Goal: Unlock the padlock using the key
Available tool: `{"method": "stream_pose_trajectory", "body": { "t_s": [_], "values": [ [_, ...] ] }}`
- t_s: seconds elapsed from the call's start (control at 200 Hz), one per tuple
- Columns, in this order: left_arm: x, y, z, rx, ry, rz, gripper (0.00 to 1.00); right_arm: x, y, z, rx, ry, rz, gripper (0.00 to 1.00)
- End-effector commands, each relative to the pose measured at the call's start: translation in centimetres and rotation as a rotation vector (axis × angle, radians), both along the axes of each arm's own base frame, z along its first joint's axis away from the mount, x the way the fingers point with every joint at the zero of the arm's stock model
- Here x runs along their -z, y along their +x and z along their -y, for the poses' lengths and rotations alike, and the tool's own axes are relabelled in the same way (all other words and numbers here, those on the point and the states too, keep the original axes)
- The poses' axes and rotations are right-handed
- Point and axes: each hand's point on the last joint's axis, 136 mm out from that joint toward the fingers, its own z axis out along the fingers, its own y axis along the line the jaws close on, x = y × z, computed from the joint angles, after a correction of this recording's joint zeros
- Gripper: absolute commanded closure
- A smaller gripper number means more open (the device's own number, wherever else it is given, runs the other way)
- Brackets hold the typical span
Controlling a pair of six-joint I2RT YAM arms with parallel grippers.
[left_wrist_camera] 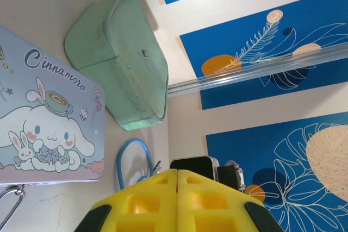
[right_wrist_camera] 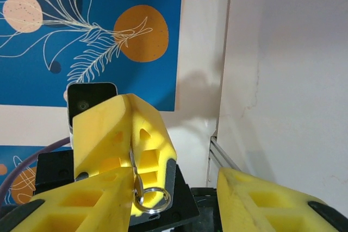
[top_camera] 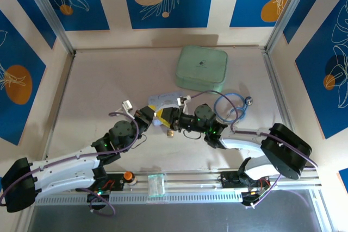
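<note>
Step in hand, as I judge it: key readied mid-air, padlock not yet engaged. Left tool [left_wrist_camera: 177,188] is pinched tight on the key [right_wrist_camera: 134,169], its ring poking out. Right tool [right_wrist_camera: 174,199] is part-spread, empty, facing it. Padlock [top_camera: 170,133] lies loose on the counter [top_camera: 98,91], just below both tools. Next move probably has the right tool take the key from the left. Cartoon tin [top_camera: 166,100] crowds close behind; green case [top_camera: 202,69] and blue cable [top_camera: 231,107] lie beyond.
</note>
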Motion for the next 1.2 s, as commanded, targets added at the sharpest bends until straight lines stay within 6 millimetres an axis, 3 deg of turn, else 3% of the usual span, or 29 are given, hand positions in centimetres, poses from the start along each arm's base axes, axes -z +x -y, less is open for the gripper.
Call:
{"method": "stream_pose_trajectory", "body": {
  "t_s": [0.0,0.205,0.49,0.645,0.971,1.191],
  "values": [
    [-2.5,0.2,-0.1,-0.015,-0.062,0.048,1.0,-2.8,0.0,-0.7,-0.001,0.101,0.057,0.58],
    [-2.4,0.3,-0.2,-0.023,-0.059,0.051,1.0,-3.2,-0.8,-0.9,0.033,0.119,0.061,0.6],
    [-2.3,0.3,-0.3,-0.026,-0.068,0.051,1.0,-2.5,-0.4,-1.2,0.05,0.139,0.036,0.74],
    [-2.1,0.3,-0.4,-0.033,-0.072,0.046,1.0,-2.3,-0.4,-0.9,0.067,0.132,0.035,0.88],
    [-1.8,0.2,-0.6,-0.036,-0.07,0.038,1.0,-2.0,-0.2,0.2,0.107,0.101,0.046,1.0],
    [-0.8,0.1,-1.0,-0.042,-0.072,0.016,1.0,-2.0,-0.1,1.0,0.102,0.072,0.065,1.0]
  ]
}}
